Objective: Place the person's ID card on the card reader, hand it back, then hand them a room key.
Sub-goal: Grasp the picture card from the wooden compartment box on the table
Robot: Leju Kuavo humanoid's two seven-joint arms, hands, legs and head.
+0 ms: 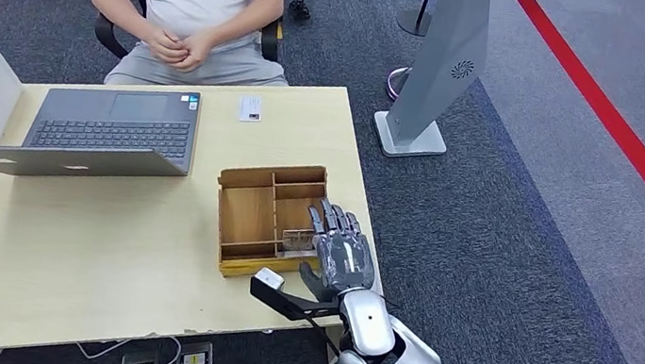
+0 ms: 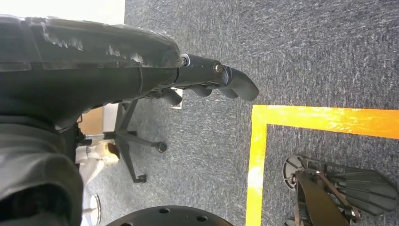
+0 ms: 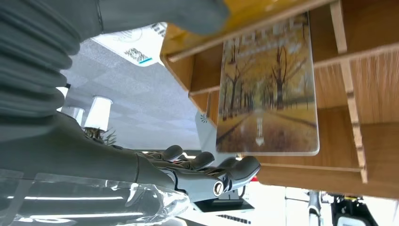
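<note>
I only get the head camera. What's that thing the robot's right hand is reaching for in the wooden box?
Observer: The right wrist view shows a card printed with a yellow tree-lined road, standing in the wooden box.
Operator: Is the right hand holding it?
Observer: Its fingertips are at the card's edge; a firm grip isn't clear.
Operator: Where's the other hand?
Observer: The left hand hangs over grey carpet near yellow floor tape, holding nothing.
</note>
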